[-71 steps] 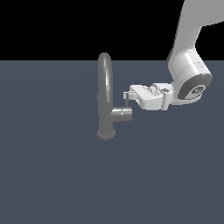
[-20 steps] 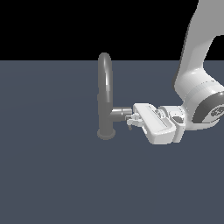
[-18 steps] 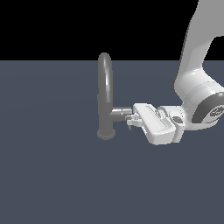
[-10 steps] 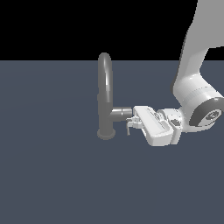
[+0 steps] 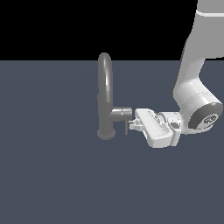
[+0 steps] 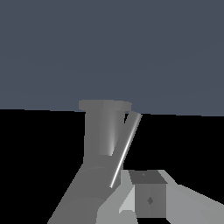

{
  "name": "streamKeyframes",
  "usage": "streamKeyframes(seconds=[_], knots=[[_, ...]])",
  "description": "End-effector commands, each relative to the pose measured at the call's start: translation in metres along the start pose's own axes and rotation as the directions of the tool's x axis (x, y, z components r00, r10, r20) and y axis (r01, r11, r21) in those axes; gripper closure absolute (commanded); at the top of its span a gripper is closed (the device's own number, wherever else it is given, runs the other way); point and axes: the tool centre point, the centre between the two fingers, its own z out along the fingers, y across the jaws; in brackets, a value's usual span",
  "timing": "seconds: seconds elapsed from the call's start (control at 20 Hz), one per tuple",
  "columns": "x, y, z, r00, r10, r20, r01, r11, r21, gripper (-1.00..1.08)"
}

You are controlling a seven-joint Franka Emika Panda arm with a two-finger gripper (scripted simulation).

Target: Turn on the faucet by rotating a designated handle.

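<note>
The grey faucet (image 5: 105,89) stands upright with its arched spout above a round base and a stubby side cylinder (image 5: 121,113) pointing to the exterior view's right. From the end of that cylinder the handle (image 5: 127,127), a thin dark rod, hangs downward. My gripper (image 5: 132,125) sits right beside the rod at the cylinder's end, its fingers close together, and looks shut on nothing. In the wrist view the rod handle (image 6: 125,148) slants across the faucet (image 6: 103,131), just beyond one fingertip (image 6: 148,200).
The faucet stands on a flat dark blue-grey floor (image 5: 57,175). My white arm (image 5: 192,87) comes down from the exterior view's upper right.
The hand has sunk and tilted a little beside the side cylinder. The rod handle now shows hanging below the cylinder's end, having swung downward.
</note>
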Motion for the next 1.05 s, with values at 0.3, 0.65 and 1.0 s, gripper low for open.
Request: streamKeyframes(seconds=[0.3,0.65,1.0], knots=[[0.019,-0.017,0.006,1.000,0.022,0.004,-0.023,1.000,0.002,1.08],[0.030,-0.034,0.010,0.999,0.033,0.007,-0.033,0.999,-0.002,1.08],[0.039,-0.047,0.014,0.999,0.041,0.010,-0.041,0.999,-0.006,1.08]])
